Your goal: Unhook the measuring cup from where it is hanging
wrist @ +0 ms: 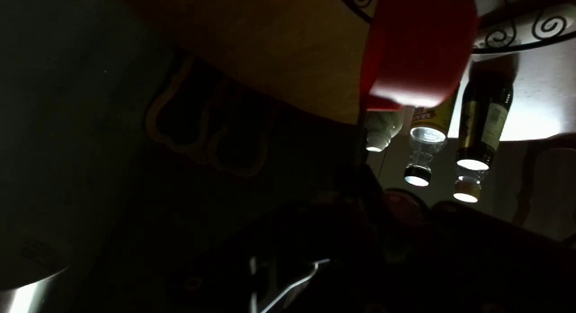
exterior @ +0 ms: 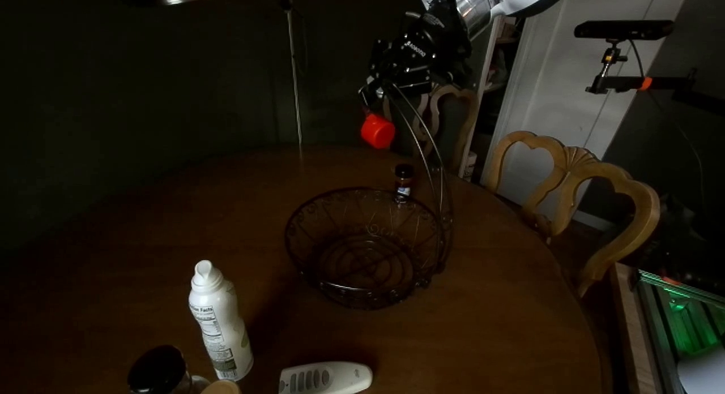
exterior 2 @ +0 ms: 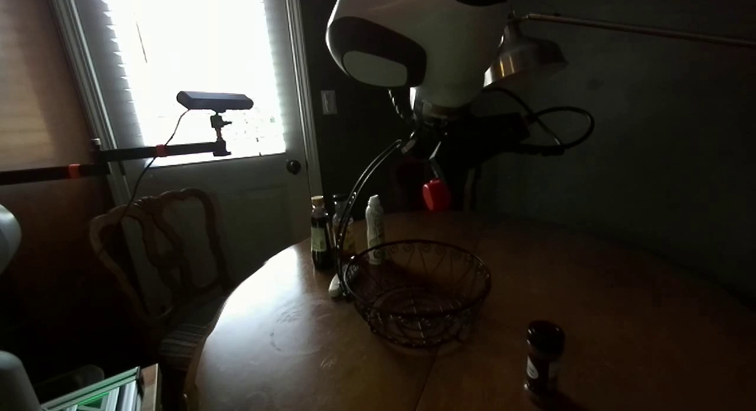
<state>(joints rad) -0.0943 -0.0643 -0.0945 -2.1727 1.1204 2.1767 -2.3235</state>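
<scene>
The gripper (exterior: 369, 97) is closed on the red measuring cup (exterior: 378, 131), seemingly by its handle, and the cup hangs just below it. The curved wire hanger (exterior 2: 353, 197) ends just beside the gripper, touching or not I cannot tell; in both exterior views the cup's body looks apart from that wire, so the unhooking is probably nearly done. To finish well, hold the pinch firm, ease away from the hanger's tip without twisting, and clear the wire basket (exterior: 365, 188) lower down before descending.
</scene>
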